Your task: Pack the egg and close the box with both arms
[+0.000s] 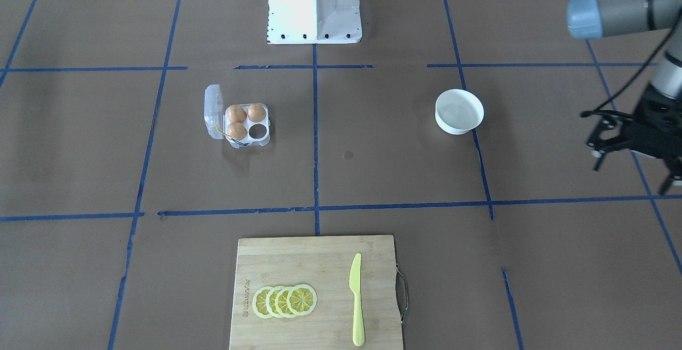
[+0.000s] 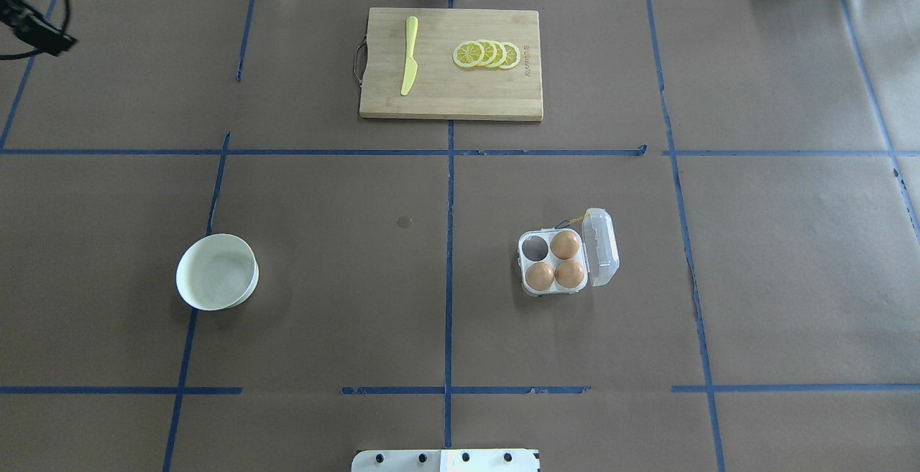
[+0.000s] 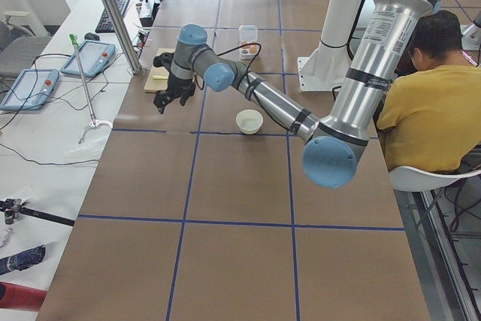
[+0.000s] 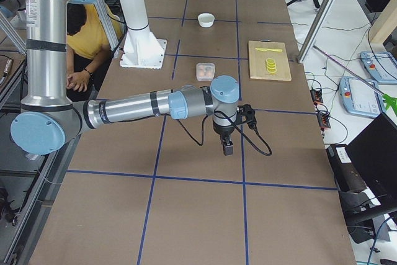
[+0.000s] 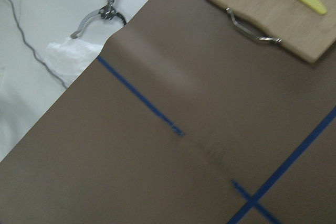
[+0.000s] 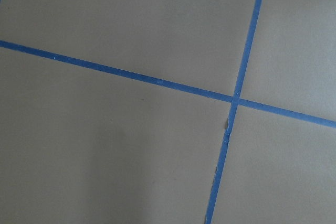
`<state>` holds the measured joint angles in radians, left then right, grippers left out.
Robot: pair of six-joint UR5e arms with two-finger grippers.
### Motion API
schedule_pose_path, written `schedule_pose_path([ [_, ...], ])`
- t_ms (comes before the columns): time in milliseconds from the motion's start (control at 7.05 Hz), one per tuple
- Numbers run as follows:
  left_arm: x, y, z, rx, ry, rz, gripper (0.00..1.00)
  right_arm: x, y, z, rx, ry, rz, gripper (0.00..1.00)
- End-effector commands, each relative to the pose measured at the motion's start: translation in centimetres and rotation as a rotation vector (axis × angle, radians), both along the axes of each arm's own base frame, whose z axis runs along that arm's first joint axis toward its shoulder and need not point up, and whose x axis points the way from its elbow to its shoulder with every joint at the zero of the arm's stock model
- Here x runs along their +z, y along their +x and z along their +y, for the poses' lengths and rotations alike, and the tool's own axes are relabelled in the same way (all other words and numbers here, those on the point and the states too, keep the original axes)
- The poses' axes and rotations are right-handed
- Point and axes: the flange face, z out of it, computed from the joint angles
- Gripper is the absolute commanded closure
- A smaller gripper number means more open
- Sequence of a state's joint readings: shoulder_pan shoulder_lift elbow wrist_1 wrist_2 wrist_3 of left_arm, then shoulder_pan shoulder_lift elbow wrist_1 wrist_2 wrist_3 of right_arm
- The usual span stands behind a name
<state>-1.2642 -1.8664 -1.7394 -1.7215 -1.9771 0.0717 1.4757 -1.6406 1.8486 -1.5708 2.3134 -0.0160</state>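
Your table (image 2: 323, 299) is covered in brown paper, ruled into large squares by blue tape (image 2: 449, 314). The box (image 2: 520, 262) sits on the robot's right half, its clear lid (image 2: 602, 248) swung open on the side away from the bowl. Three eggs (image 2: 566, 244) fill three of its cells. The fourth cell, on the side facing the board and toward the middle line, is bare. A white bowl (image 2: 215, 271) stands well apart on the left half. At the far edge lies a wooden board (image 2: 445, 98) with a yellow knife (image 2: 410, 55) and overlapping lemon slices (image 2: 487, 54). The white base (image 1: 314, 6) stands at the robot's edge. The left claw (image 1: 635, 173) hangs toward the far left corner, past the bowl, its fingers spread wide and holding nothing. The right claw (image 4: 227, 147) hangs high over the paper near the table's right end, well apart from the box. It shows only from the side, so you cannot tell how far it is open. Beyond the far edge runs a white bench with teach pendants (image 3: 30, 84) and cables. A person in yellow (image 3: 428, 88) sits behind the base.
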Motion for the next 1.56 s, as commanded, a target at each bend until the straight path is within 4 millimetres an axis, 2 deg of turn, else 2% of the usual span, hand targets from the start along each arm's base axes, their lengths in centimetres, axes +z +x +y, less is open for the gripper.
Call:
schedule_pose_path([
  [0,9.9,-14.0,-0.3,-0.162,-0.167,-0.026,0.0,-0.2,0.0,-0.1,0.001,0.002,-0.002,0.0],
  [142,14.3,-15.1,1.9,-0.125,-0.218,-0.059,0.0,-0.5,0.0,-0.3,0.005,0.005,-0.003,0.0],
  [284,22.0,-16.7,5.7,-0.141,-0.363,-0.05,0.0,-0.9,-0.1,-0.3,0.003,0.013,-0.004,0.0],
  [425,24.5,-17.6,8.7,-0.126,-0.443,0.102,0.0,-0.9,-0.3,-0.3,-0.002,0.016,-0.004,0.0],
  [567,27.4,-16.8,13.5,-0.093,-0.513,0.216,0.0,-1.4,-1.7,-0.4,-0.03,0.04,-0.006,0.0],
  [709,26.0,-16.7,14.2,-0.095,-0.53,0.233,0.0,-2.0,-2.6,-0.6,-0.026,0.058,-0.016,0.0],
  [851,25.4,-16.9,13.4,-0.104,-0.595,0.234,0.0,-3.6,-5.5,-0.5,0.022,0.032,-0.046,0.01],
  [993,25.1,-17.1,13.5,-0.101,-0.584,0.234,0.0,-5.3,-10.3,-0.2,0.072,0.021,-0.108,0.02],
  [1134,24.3,-17.1,13.2,-0.1,-0.567,0.231,0.0,-6.7,-15.1,0.9,0.109,-0.004,-0.172,0.08],
  [1276,24.0,-17.1,12.9,-0.099,-0.561,0.231,0.0,-7.7,-19.7,2.2,0.168,-0.059,-0.206,0.37],
  [1418,24.0,-17.1,12.9,-0.099,-0.561,0.231,0.0,-8.9,-24.2,3.7,0.217,-0.14,-0.248,0.8],
])
